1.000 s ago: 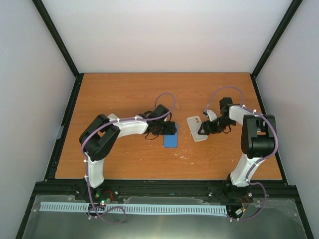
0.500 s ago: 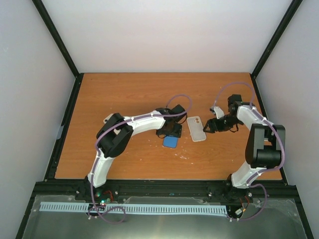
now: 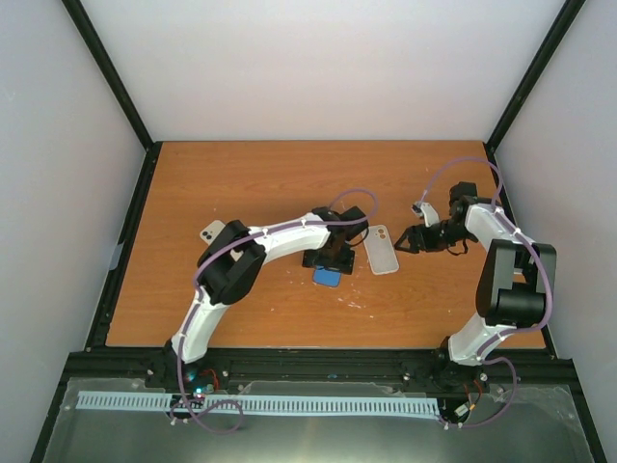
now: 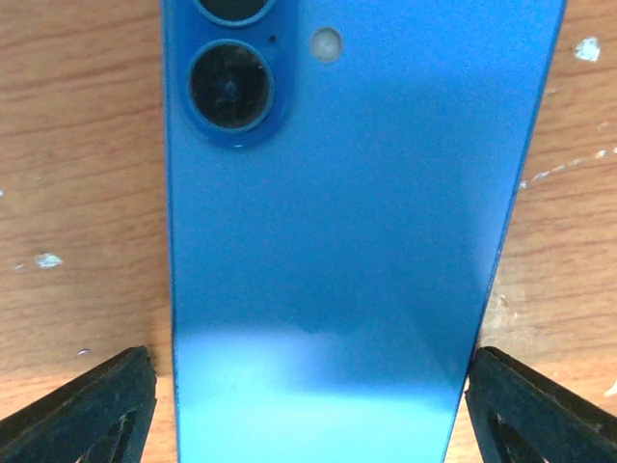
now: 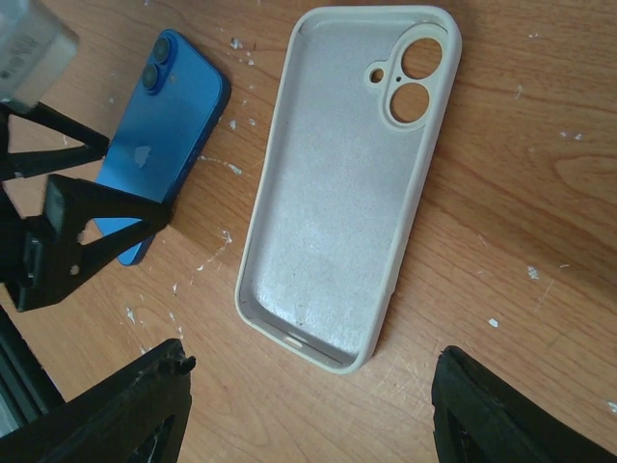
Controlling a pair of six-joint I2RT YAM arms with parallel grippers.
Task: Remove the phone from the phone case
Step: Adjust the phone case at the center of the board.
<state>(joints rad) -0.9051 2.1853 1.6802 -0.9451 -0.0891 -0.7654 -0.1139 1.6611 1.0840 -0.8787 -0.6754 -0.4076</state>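
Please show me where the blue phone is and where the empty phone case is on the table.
blue phone [image 5: 159,145], right wrist view, on the middle of its back.
phone case [image 5: 333,203], right wrist view, on the inner floor of the empty shell.

Overhead view looks down from behind; both close wrist views share the phone [image 4: 337,241].
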